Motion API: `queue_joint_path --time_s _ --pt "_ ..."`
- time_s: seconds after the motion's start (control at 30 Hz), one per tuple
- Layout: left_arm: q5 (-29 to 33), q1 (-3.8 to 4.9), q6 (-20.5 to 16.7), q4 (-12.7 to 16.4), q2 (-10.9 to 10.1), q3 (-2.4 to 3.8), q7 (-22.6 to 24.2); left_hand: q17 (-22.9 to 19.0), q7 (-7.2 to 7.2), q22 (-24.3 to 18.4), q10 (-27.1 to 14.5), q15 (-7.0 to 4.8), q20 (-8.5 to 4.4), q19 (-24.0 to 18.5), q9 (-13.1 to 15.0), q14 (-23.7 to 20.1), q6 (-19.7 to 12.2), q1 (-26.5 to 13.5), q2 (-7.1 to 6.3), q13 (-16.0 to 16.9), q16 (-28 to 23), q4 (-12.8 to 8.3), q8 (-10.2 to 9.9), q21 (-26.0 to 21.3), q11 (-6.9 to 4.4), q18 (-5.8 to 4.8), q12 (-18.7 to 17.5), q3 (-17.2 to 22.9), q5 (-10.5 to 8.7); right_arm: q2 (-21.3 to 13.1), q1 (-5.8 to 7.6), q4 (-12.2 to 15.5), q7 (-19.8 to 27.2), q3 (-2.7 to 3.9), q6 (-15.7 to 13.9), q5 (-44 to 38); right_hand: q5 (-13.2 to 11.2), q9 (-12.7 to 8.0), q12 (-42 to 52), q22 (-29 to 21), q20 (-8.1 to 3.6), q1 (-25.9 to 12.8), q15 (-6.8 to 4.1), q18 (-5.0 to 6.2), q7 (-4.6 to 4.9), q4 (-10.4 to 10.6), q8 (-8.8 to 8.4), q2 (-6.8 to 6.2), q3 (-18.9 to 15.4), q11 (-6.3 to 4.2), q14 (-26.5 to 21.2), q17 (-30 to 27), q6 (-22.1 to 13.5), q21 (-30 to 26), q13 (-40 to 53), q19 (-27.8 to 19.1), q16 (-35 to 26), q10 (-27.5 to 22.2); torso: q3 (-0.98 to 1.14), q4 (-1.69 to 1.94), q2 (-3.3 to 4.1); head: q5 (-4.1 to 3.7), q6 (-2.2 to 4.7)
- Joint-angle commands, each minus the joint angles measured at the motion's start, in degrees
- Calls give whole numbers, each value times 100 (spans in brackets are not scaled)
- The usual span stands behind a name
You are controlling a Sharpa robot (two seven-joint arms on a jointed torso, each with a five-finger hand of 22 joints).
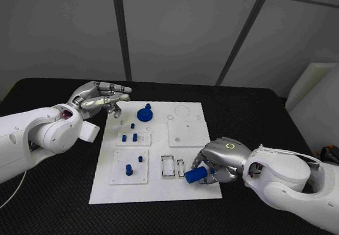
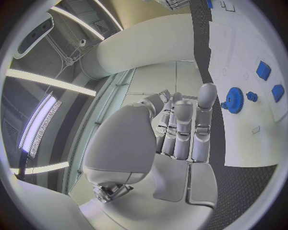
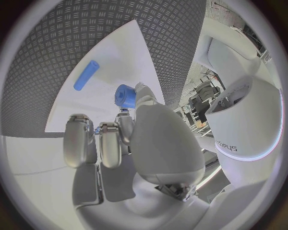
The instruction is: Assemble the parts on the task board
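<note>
Over on my left, my left robot hand (image 1: 99, 97) hovers above the black textured bench (image 1: 39, 194) just off the far left corner of the flat white rectangular task board (image 1: 150, 190), fingers loosely curled and apart, nothing in them; in the left wrist view those silver fingers (image 2: 180, 127) stand side by side, clear of the plate. Moving in, the round blue toothed gear part (image 1: 145, 114) sits on the board near that far left corner, and the left wrist view picks it up too (image 2: 233, 99), with a small blue knob just beside it and two blue blocks farther along. Toward me from the gear, a few small blue pegs (image 1: 135, 128) stand in the white raised sub-plates down the board's left half. Past the middle, I see empty rectangular slots (image 1: 173, 164) outlined in the board. Now the right side: my right robot hand (image 1: 216, 162) is over the board's near right edge, fingers wrapped on a chunky blue cylindrical part (image 1: 195, 175), which pokes out below the hand, tilted, just right of the slots. In the right wrist view the same part (image 3: 125, 96) sits at the fingertips, and a separate light blue rod (image 3: 86, 75) lies on the white plate, well apart from the hand.
</note>
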Motion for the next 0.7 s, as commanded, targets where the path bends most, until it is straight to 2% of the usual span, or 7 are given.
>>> queue_joint_path --time_s 0.03,0.23,0.3,0.37,0.47,0.57,0.7 --pt "16 7 64 8 6 4 20 -2 -7 -5 -20 5 25 -23 -9 -26 -40 -26 14 6 15 -19 3 -18 -1 224 34 -23 -3 -13 9 52 49 5 -379 579 20 14 26 685 -1 91 -31 -68 -31 60 153 10 81 -39 529 1125 570 20 102 59 25 36 -5 4 3 -8 8" --pt "16 7 54 29 -15 4 20 -8 -7 -7 -26 4 25 -23 -8 -29 -41 -17 19 9 15 -28 6 -23 -2 225 45 -18 -2 97 11 -22 -460 6 -833 1162 5 19 21 687 13 -170 -7 -69 -10 106 172 0 56 -22 530 1130 608 21 99 60 28 39 -17 14 -2 -1 7" --pt "16 8 45 46 -31 4 20 -8 -7 -7 -26 4 25 -23 -8 -29 -41 -17 19 9 15 -28 6 -23 -2 225 45 -18 -2 176 11 -81 -674 5 -956 1411 84 20 50 701 21 -372 -1 -72 -7 106 184 18 41 -18 535 1156 627 32 121 71 42 61 -23 28 -2 -5 7" --pt "16 8 36 60 -45 4 21 -8 -7 -7 -26 4 25 -23 -8 -29 -41 -17 19 9 15 -28 6 -23 -2 225 45 -18 -2 267 11 -134 -875 4 -1042 1588 186 27 80 712 22 -487 -2 -74 -10 103 203 7 20 -20 537 1169 652 43 145 80 49 84 -23 19 1 13 9" --pt "16 9 29 73 -56 4 21 -8 -7 -7 -26 4 25 -23 -8 -29 -41 -17 19 9 15 -28 6 -23 -2 225 45 -18 -2 386 11 -195 -1131 3 -1134 1770 552 37 145 734 19 -698 -6 -80 -18 102 235 21 -43 -27 541 1191 687 62 199 99 60 128 -16 10 1 41 -1" --pt "16 10 26 92 -66 4 21 -8 -7 -7 -26 4 25 -23 -8 -29 -41 -17 19 9 15 -28 6 -23 -2 225 45 -18 -2 509 10 -261 -1395 2 -1194 1987 613 43 208 750 17 -768 -9 -84 -19 106 251 31 -69 -28 545 1210 702 76 252 112 71 164 -17 24 2 53 -14" --pt "16 12 22 108 -79 5 21 -8 -7 -7 -26 4 25 -23 -8 -29 -41 -17 19 9 15 -28 6 -23 -2 225 45 -18 -2 651 10 -341 -1663 1 -1217 2232 677 52 241 767 14 -891 -11 -88 -23 108 272 47 -117 -31 549 1231 717 90 282 126 81 187 -9 9 -1 91 -17"
